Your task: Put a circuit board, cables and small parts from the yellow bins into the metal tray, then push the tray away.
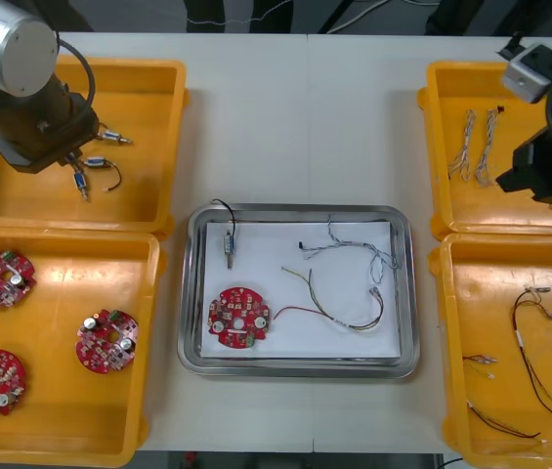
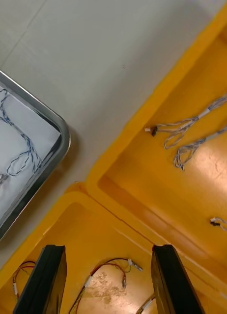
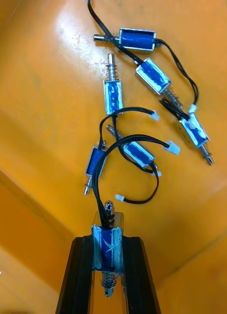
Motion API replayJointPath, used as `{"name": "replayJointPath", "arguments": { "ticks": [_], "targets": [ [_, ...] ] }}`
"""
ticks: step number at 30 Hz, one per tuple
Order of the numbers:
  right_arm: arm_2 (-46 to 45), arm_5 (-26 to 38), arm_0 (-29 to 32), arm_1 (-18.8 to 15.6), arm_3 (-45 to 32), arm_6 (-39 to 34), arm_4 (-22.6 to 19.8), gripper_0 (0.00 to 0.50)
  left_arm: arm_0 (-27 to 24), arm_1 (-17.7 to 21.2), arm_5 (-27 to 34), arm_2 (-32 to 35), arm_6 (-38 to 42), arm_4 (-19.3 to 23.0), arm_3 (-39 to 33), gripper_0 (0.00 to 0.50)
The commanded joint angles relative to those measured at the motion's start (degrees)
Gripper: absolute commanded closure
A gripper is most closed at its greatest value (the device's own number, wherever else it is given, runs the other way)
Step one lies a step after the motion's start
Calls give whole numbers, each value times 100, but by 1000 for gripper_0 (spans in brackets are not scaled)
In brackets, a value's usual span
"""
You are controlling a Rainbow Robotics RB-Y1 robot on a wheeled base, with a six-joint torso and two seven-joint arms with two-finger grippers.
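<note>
Holds a part (image 3: 108,247) pinched narrow in left gripper (image 3: 108,240), over far-left bin (image 1: 172,147). Could hook loose parts (image 3: 153,76) by the black lead (image 3: 99,162) looping among them, or spill it short of tray (image 1: 407,293) through so slim a grip. Right gripper (image 2: 108,250), parted wide, idles over right bins (image 2: 118,162).

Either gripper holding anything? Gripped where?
Left gripper holds a small metal part over the far left yellow bin, jaws shut on the sides of its blue-wrapped body. Right gripper is open and empty above the right bins.

Left hand (image 3: 108,245) closed, right hand (image 2: 107,255) open
</note>
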Motion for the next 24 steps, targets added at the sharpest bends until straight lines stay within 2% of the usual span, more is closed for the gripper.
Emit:
{"name": "replayJointPath", "arguments": {
  "ticks": [1,9,15,21,24],
  "targets": [
    [-732,17,470,-196,-157,-264,-125,0,44,18,218,165,181,-71,-506,500],
    [-1655,17,1209,-196,-157,-501,-257,0,44,18,368,165,102,149,-1016,500],
    [-2112,17,1754,-196,-289,-1125,-318,0,-53,18,640,-11,119,465,-1490,500],
    [-2341,17,2193,-134,-447,-1266,-98,0,-378,-44,821,-573,242,491,-1631,500],
    [-2516,17,2527,-20,-526,-1292,42,0,-510,-255,821,-749,278,483,-1640,500]
  ]
}}
